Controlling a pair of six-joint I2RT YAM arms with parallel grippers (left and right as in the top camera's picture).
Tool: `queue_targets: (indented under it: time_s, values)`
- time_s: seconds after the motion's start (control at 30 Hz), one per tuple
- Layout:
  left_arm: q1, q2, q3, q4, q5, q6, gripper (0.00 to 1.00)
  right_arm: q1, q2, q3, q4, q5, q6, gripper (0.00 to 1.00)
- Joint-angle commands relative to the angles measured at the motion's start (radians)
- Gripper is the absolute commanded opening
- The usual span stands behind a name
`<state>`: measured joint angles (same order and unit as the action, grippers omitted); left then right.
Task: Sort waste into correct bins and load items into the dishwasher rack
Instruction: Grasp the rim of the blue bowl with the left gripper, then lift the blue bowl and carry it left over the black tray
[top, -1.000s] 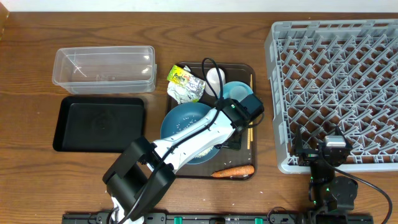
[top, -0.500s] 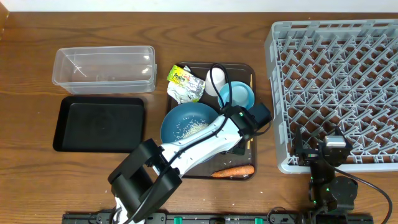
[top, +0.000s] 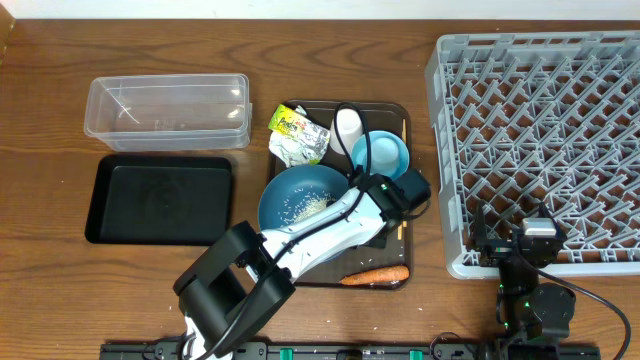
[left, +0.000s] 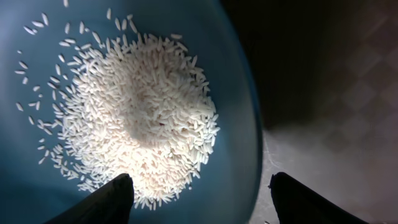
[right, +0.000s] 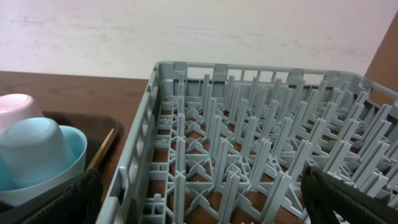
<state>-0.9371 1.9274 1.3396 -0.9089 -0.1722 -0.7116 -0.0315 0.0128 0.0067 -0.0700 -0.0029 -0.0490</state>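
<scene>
The dark-blue dish (top: 290, 190) on the brown tray holds loose rice (top: 305, 207). Seen from the left wrist, that rice (left: 137, 106) is a heap with bare dish (left: 233, 124) around it. My left gripper (left: 199, 200) hangs open astride the dish's right rim, one finger over the inside and one outside, and it shows from above (top: 380, 226). The light-blue bowl (top: 380, 155), white cup (top: 347, 125), wrapper (top: 298, 137), carrot (top: 375, 275) and chopsticks (top: 404, 128) lie around it. My right gripper (right: 205, 205) stands open and empty at the near edge of the grey rack (right: 249, 143).
The clear box (top: 165, 110) and the black tray (top: 160, 198) sit left of the brown serving tray (top: 395, 108). The rack (top: 540, 130) fills the right side. From the right wrist the bowl (right: 43, 165), cup (right: 18, 106) and a chopstick (right: 102, 149) show at left.
My left gripper has shifted toward the near side of the tray, uncovering the light-blue bowl, then held almost still. The right arm has not moved.
</scene>
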Motion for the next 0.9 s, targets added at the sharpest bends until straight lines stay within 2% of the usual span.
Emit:
queue_targets:
  time_s: [0.0, 0.1, 0.47, 0.87]
  values:
    - [0.005, 0.013, -0.019, 0.007, -0.027, -0.019, 0.72, 0.018, -0.006, -0.002, -0.005, 0.01, -0.012, 0.99]
    - [0.004, 0.013, -0.021, 0.018, -0.027, -0.019, 0.66, 0.018, -0.006, -0.002, -0.005, 0.01, -0.012, 0.99]
    - [0.003, 0.013, -0.074, 0.082, -0.024, -0.019, 0.65, 0.018, -0.006, -0.002, -0.005, 0.01, -0.012, 0.99]
    - [0.003, 0.01, -0.073, 0.081, -0.024, -0.019, 0.31, 0.018, -0.006, -0.002, -0.005, 0.01, -0.012, 0.99]
